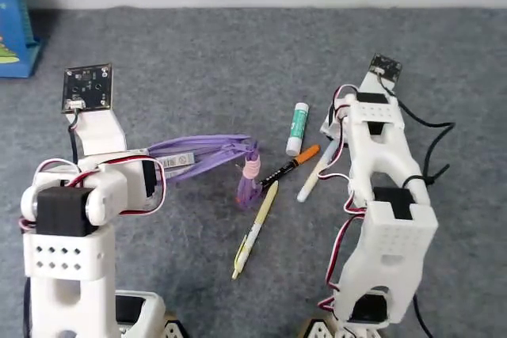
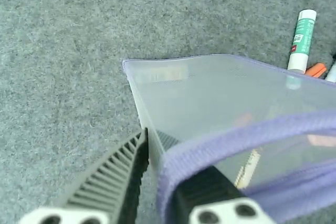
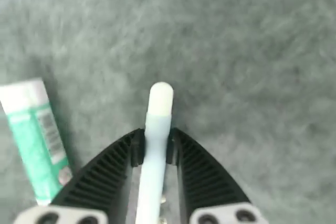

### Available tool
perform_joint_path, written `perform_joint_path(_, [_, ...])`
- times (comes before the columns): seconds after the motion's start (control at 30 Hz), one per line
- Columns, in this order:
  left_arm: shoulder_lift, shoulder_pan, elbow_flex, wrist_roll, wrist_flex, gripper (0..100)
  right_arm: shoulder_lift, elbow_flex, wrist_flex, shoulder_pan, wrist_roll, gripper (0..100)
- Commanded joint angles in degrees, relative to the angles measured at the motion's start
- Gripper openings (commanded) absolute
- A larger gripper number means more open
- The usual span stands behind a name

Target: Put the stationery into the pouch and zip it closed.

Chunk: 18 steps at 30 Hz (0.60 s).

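Purple trim edges the clear pouch [image 1: 202,150], and everything else is easiest to place from it. The left gripper [image 2: 160,153] is clamped on the pouch's near corner, one finger on each side of the plastic wall, so the pouch stands on edge above the grey felt table [image 1: 198,53]. In the left wrist view the two purple bands look parted, so I'd guess the mouth is open, though I can't be sure.

All the stationery is outside the pouch, just past its far end. The glue stick [image 1: 297,128] lies nearer to it than the white pen. An orange-capped marker [image 1: 290,167] comes nearly up to that end, and a yellow pen [image 1: 256,229] slants away from the same end toward the arms' bases. The white pen [image 1: 314,178] lies just beyond the marker. The right gripper [image 3: 155,141] has it pinched between its fingers, with the pale cap sticking out in front. I can't tell whether the pen is lifted off the felt yet.

I take this to be the first pick, with nothing loaded and the zip untouched. The next move would be to lift the white pen, turn it in line with the pouch's opening and slide it in lengthways. The left arm needs to hold the pouch steady, because the soft wall could fold and a badly angled tip could catch on the trim.
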Motion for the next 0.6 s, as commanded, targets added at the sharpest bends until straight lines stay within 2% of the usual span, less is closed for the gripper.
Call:
perform_joint_path(0.0, [0.26,0.18,-0.13,0.7,-0.09,1,-5.23,-3.08,5.58,0.48,0.7,0.7])
perform_joint_path(0.37, [0.26,0.18,-0.13,0.7,-0.09,1,-26.07,-2.9,22.9,-1.01,6.15,0.8])
perform_joint_path(0.57, [0.26,0.26,-0.13,0.7,-0.18,1,-42.86,4.84,24.22,-4.7,5.98,0.8])
